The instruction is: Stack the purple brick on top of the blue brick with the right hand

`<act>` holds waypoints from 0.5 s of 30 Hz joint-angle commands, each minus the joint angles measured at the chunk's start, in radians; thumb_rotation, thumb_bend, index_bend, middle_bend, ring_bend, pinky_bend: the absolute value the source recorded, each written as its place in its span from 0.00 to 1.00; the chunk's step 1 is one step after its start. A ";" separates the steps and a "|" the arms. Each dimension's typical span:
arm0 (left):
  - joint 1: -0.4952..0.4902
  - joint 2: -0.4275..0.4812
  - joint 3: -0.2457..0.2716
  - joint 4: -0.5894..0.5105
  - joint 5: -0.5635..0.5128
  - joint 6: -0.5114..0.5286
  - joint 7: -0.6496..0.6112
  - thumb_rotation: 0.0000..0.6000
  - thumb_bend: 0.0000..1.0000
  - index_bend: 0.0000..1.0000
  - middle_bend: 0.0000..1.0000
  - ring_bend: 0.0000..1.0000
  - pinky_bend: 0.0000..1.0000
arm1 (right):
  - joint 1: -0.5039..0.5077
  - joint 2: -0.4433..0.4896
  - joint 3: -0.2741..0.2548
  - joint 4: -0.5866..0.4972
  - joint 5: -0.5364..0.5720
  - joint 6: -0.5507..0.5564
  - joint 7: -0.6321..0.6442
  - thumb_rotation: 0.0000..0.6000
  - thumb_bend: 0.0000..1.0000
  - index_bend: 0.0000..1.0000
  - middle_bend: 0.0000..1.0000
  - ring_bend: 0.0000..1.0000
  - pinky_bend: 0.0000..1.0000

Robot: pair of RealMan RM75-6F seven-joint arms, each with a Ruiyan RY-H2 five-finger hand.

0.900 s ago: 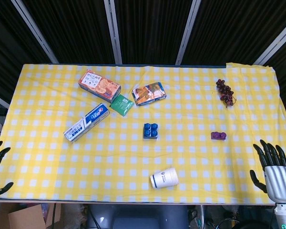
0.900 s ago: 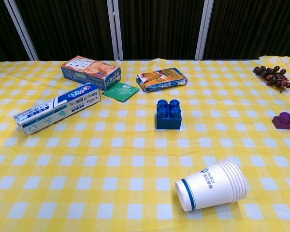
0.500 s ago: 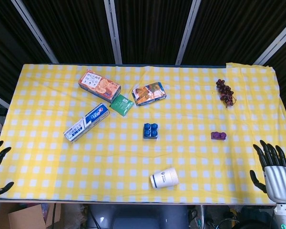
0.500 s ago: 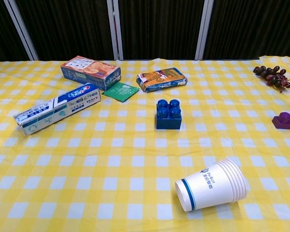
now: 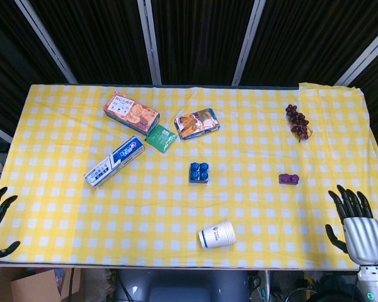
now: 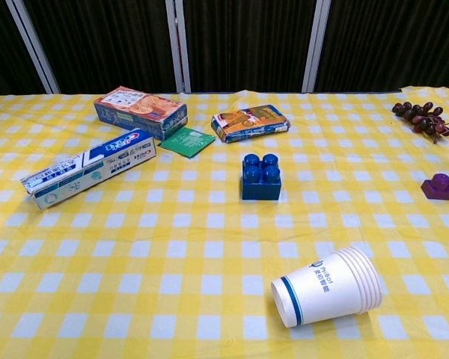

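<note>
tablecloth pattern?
Yellow and white check on the tablecloth; clearest in the chest view.

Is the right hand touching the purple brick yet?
Apart. The head view shows the right hand open at the table's near right edge, with bare checked cloth between it and the purple brick.

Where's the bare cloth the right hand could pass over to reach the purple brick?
Open cloth runs from the right hand to the purple brick. The strip between it and the blue brick is bare too; the paper cup lies nearer the front edge. It is crowded far left, around the toothpaste box and biscuit boxes.
</note>
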 commanded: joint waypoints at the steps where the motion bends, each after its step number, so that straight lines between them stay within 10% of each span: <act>1: 0.001 -0.001 -0.003 -0.002 -0.004 0.005 0.002 1.00 0.00 0.12 0.00 0.00 0.04 | 0.058 0.004 0.022 -0.017 0.007 -0.073 0.025 1.00 0.44 0.14 0.00 0.00 0.00; 15: -0.010 -0.009 -0.019 0.003 -0.048 -0.014 0.013 1.00 0.00 0.12 0.00 0.00 0.04 | 0.350 -0.056 0.153 0.030 0.311 -0.493 -0.141 1.00 0.44 0.27 0.00 0.00 0.00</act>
